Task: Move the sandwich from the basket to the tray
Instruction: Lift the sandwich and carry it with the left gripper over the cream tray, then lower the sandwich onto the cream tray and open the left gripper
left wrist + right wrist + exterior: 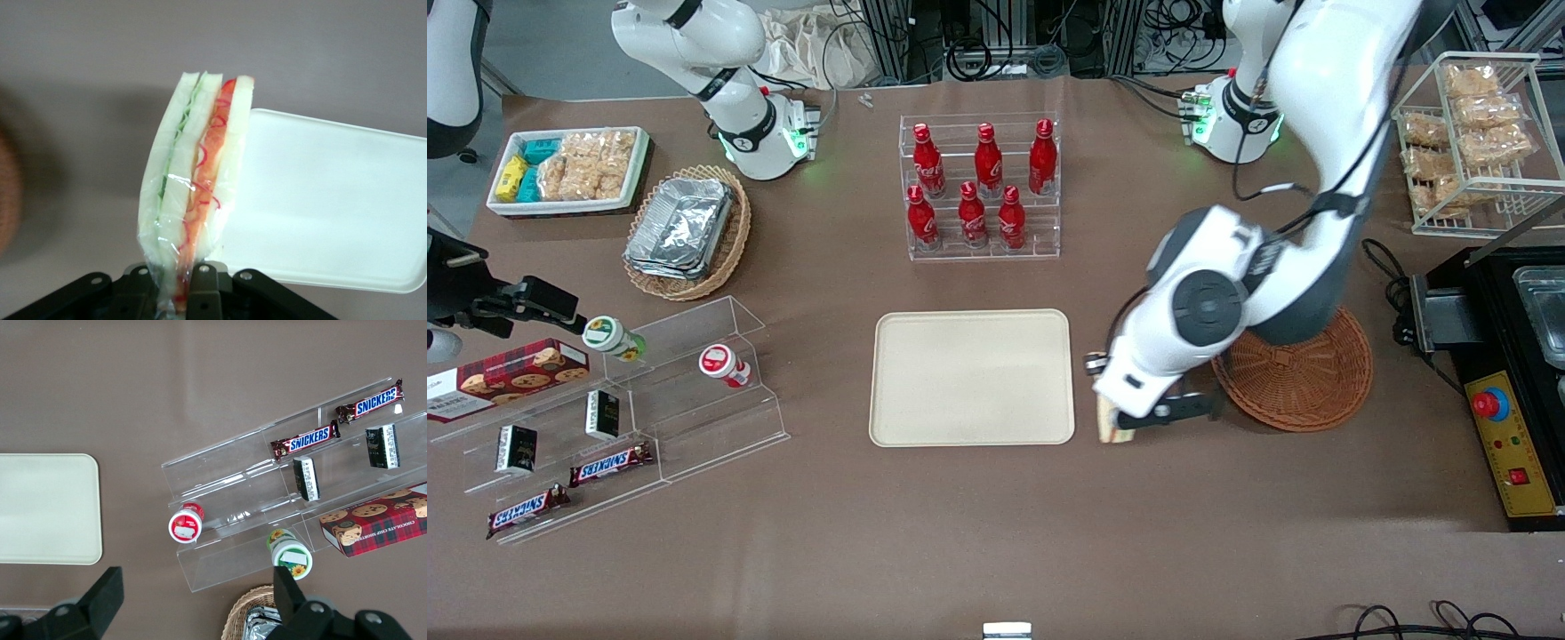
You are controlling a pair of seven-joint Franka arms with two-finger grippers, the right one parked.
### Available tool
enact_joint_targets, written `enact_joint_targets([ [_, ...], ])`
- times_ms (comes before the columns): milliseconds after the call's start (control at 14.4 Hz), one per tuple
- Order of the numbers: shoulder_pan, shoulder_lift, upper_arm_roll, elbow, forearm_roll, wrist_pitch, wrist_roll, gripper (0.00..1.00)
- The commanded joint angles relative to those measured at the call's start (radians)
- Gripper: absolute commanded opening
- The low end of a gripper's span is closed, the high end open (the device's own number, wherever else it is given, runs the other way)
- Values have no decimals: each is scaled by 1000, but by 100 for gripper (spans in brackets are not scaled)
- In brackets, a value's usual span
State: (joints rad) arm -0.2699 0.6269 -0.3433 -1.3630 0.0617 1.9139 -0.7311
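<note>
Your tool [175, 283], pinching the sandwich [193, 200] by one corner just beside the tray [333, 213], risks it slipping free.

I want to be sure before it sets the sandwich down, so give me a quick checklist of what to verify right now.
1. Pincer shut on the sandwich: ok.
2. Sandwich out of the basket: ok.
3. Sandwich over the tray: not ok; it hangs over bare table between tray and basket, beside the tray's edge.
4. Tray free of other things: ok.
5. Wrap intact: cannot tell.
</note>
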Motion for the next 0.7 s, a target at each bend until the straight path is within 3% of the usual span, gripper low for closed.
enact_joint_targets([
  [0, -78, 115, 7, 61, 44, 63, -27, 0],
  [487, -124, 203, 7, 19, 44, 63, -33, 1],
  [626, -130, 206, 7, 19, 44, 62, -57, 19],
])
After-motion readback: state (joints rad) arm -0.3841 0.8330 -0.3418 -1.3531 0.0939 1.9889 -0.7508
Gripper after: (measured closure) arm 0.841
